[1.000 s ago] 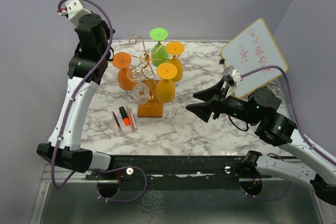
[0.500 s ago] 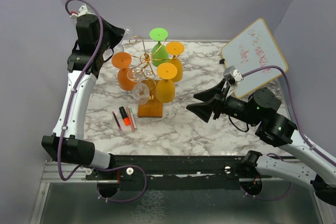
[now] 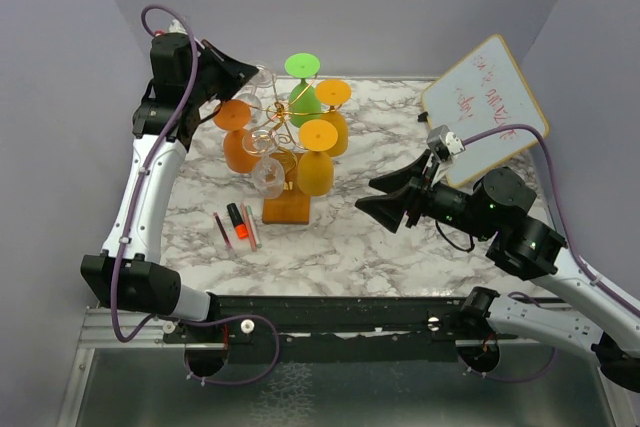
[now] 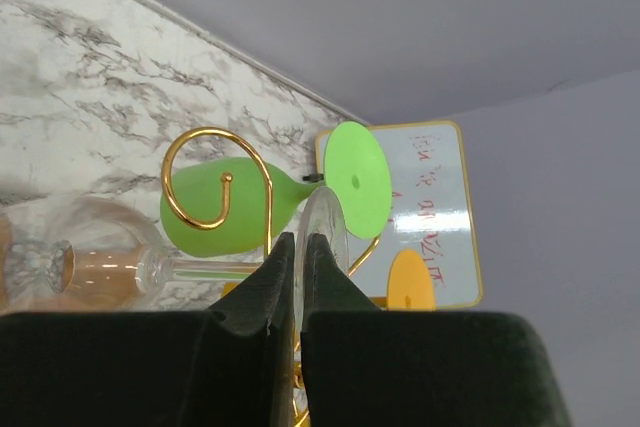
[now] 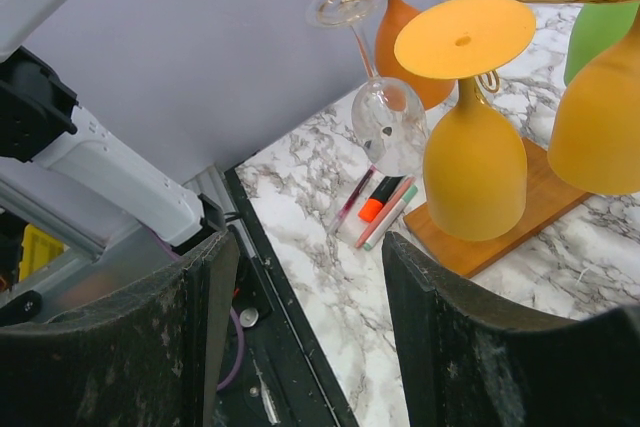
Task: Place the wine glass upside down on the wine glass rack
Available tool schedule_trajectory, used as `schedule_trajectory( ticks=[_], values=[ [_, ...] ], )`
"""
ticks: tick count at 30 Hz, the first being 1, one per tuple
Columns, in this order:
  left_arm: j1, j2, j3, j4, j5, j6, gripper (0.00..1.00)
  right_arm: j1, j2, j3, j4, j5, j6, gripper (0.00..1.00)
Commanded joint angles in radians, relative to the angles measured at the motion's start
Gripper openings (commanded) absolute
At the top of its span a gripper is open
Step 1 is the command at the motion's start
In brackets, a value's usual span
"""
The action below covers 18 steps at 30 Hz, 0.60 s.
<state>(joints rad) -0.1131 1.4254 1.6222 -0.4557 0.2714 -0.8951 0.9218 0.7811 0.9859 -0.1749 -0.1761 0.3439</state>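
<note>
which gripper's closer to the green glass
left. left gripper, holding a clear wine glass, is just left of the green glass; right gripper hangs open far off to its right

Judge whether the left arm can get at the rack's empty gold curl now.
Probably yes: the left gripper, shut on the foot of the clear wine glass, faces the empty curl with nothing between; the green glass hangs just beyond.

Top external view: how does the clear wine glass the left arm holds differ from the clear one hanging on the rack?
The held glass is pinched by its foot in the left gripper's shut jaws; the hung glass has its foot in an arm of the rack. The held glass is at the rack's far left; the hung glass dangles bowl down at its near side. Both are clear, stemmed.
</note>
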Motion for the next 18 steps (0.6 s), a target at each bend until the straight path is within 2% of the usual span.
schedule_trajectory(
  ticks=[1,7,18],
  values=[
    [0.006,-0.025,-0.009,0.096,0.096,-0.042,0.00,0.003,-0.011,-0.001,0.002,0.022,0.014,0.65],
    [0.007,-0.046,-0.120,0.313,0.150,-0.152,0.00,0.003,-0.017,0.003,0.005,0.021,0.030,0.65],
    [0.047,0.005,-0.099,0.349,0.152,-0.164,0.00,0.003,-0.023,-0.002,0.003,0.026,0.052,0.65]
  ],
)
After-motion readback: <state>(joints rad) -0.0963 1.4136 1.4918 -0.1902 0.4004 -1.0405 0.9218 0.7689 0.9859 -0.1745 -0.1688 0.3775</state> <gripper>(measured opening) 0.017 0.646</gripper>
